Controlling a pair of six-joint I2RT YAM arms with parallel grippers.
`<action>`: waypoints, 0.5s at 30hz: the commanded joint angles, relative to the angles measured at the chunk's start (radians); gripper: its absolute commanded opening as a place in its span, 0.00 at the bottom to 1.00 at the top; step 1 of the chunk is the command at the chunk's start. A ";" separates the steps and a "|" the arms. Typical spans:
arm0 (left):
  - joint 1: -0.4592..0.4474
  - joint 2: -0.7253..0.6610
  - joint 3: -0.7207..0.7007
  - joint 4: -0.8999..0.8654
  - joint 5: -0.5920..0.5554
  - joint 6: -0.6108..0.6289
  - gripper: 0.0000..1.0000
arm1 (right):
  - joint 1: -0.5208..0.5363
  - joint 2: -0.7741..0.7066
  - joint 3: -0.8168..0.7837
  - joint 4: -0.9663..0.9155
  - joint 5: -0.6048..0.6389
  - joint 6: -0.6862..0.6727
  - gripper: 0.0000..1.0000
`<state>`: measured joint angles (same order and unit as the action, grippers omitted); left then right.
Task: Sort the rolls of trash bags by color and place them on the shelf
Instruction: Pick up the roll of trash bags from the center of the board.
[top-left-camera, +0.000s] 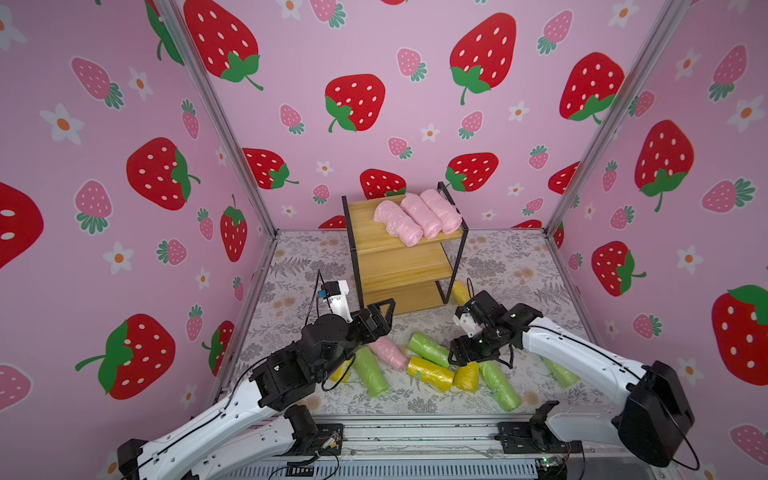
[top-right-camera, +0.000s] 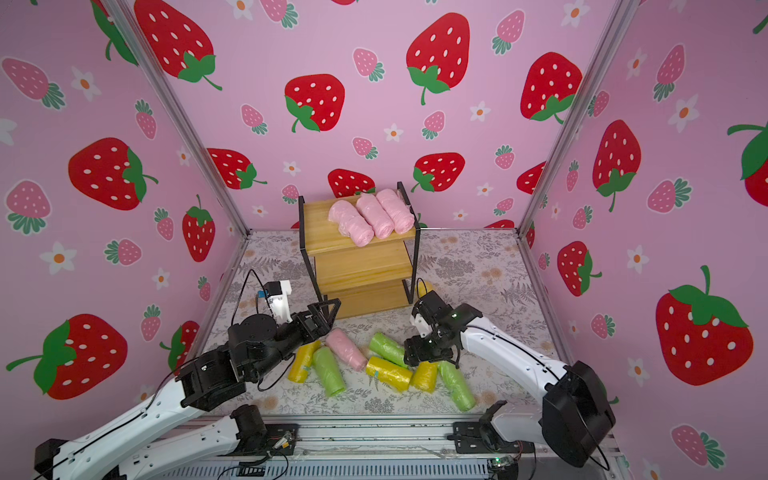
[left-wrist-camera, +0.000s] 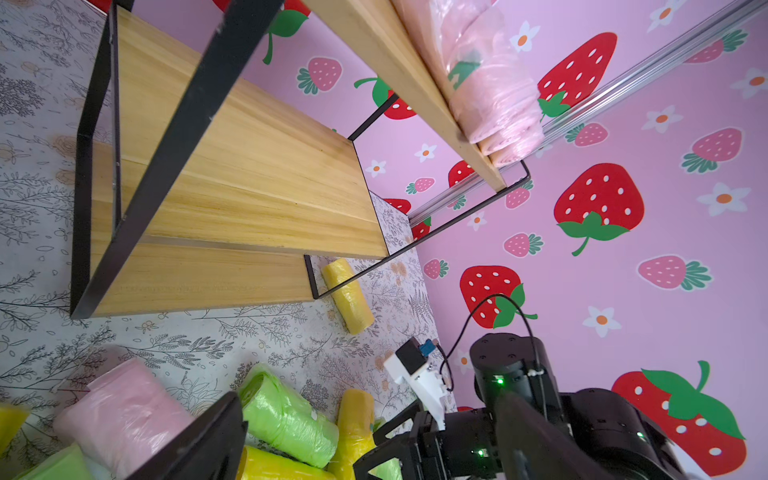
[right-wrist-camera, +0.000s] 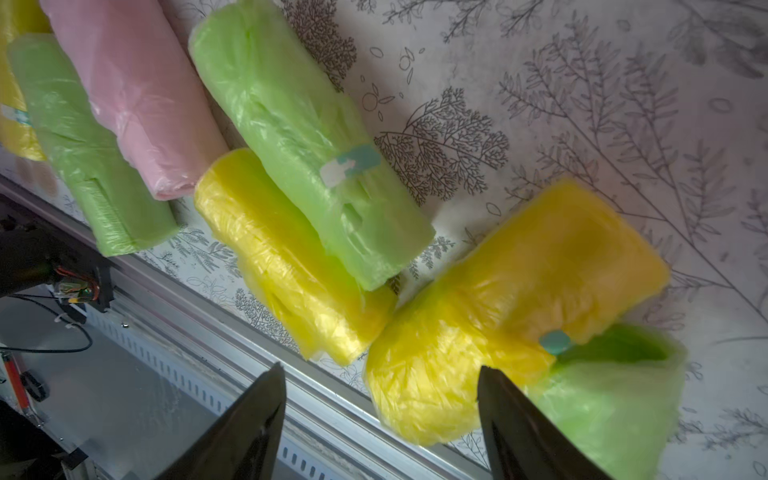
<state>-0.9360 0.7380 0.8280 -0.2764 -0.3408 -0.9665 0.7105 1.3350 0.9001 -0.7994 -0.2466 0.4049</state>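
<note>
The shelf (top-left-camera: 405, 257) (top-right-camera: 361, 266) stands at the back with three pink rolls (top-left-camera: 415, 216) (top-right-camera: 374, 218) side by side on its top board; the lower boards (left-wrist-camera: 249, 178) are bare. Loose rolls lie in front: a pink roll (top-left-camera: 390, 353) (left-wrist-camera: 124, 415), green rolls (top-left-camera: 428, 349) (right-wrist-camera: 307, 137) and yellow rolls (top-left-camera: 430, 372) (right-wrist-camera: 286, 257). My left gripper (top-left-camera: 380, 318) (left-wrist-camera: 370, 440) hangs open by the shelf's front left corner, above the pink roll, holding nothing. My right gripper (top-left-camera: 469, 362) (right-wrist-camera: 380, 399) is open, its jaws above the rolls.
Another yellow roll (top-left-camera: 460, 292) (left-wrist-camera: 349, 295) lies against the shelf's right foot. A green roll (top-left-camera: 561, 372) lies partly under my right arm. A green roll (top-left-camera: 370, 374) and a yellow one (top-right-camera: 303, 361) lie below my left wrist. The metal rail (top-left-camera: 415, 432) borders the table front.
</note>
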 joint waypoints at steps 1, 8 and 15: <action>0.000 -0.018 -0.004 0.031 -0.004 -0.009 0.98 | 0.023 0.071 0.024 0.074 0.039 -0.033 0.79; -0.001 -0.039 -0.022 0.049 -0.007 -0.016 0.98 | 0.036 0.193 0.035 0.122 0.110 -0.067 0.77; -0.001 -0.045 -0.038 0.071 -0.003 -0.024 0.98 | 0.037 0.227 0.070 0.101 0.157 -0.102 0.78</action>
<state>-0.9360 0.6994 0.7929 -0.2359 -0.3405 -0.9909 0.7464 1.5509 0.9405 -0.6811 -0.1364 0.3347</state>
